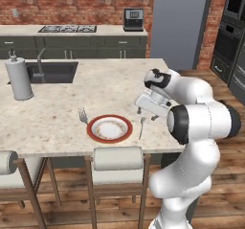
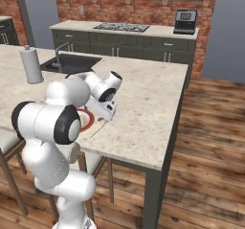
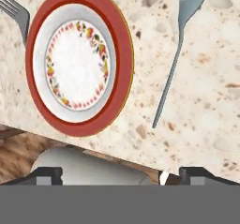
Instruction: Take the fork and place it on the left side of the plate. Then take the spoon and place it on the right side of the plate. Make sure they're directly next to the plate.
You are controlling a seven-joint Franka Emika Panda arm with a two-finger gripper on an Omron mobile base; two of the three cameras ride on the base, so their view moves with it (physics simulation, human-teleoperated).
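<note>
Overhead in the left base view, the pincer [image 1: 146,113] hangs released above the speckled bench [image 1: 110,86], jaws spread and holding nothing. Below it the plate [image 1: 109,129] sits near the bench's front edge, the fork [image 1: 83,115] just beside its left rim and the spoon [image 1: 142,126] lying just right of it (a chair back [image 1: 117,158] stands below). From the right base view, the arm covers most of the plate [image 2: 87,119]. Through the hand view, the fork [image 3: 16,13] touches the plate's [image 3: 123,63] red rim; the spoon [image 3: 176,49] lies apart, bowl away.
</note>
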